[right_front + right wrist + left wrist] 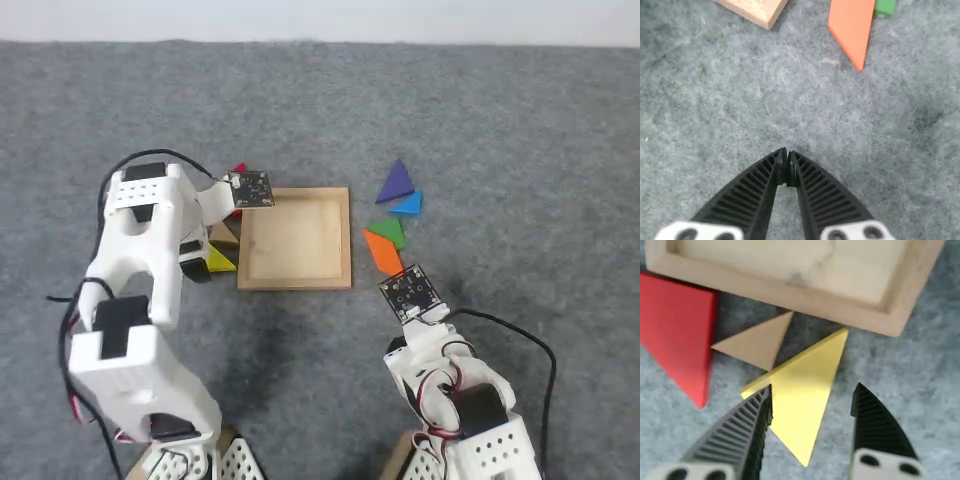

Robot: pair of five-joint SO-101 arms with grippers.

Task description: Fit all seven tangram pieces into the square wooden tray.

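The square wooden tray [344,240] lies mid-table with nothing in it. Beside its left edge lie a yellow triangle [802,390], a tan triangle [757,342] and a red triangle [677,325]. My left gripper [812,390] hovers open just above the yellow triangle [220,260], one finger on each side of it, not gripping. To the right of the tray lie a purple triangle [396,182], a blue triangle [407,204], a green piece [388,231] and an orange parallelogram [383,251]. My right gripper [787,152] is shut and empty over bare carpet, short of the orange parallelogram [852,25].
Grey carpet [500,120] covers the whole table. The tray's corner [757,7] lies ahead of the right gripper. The left arm's white body [140,260] stretches along the left side; the right arm's base [470,420] is at the front right.
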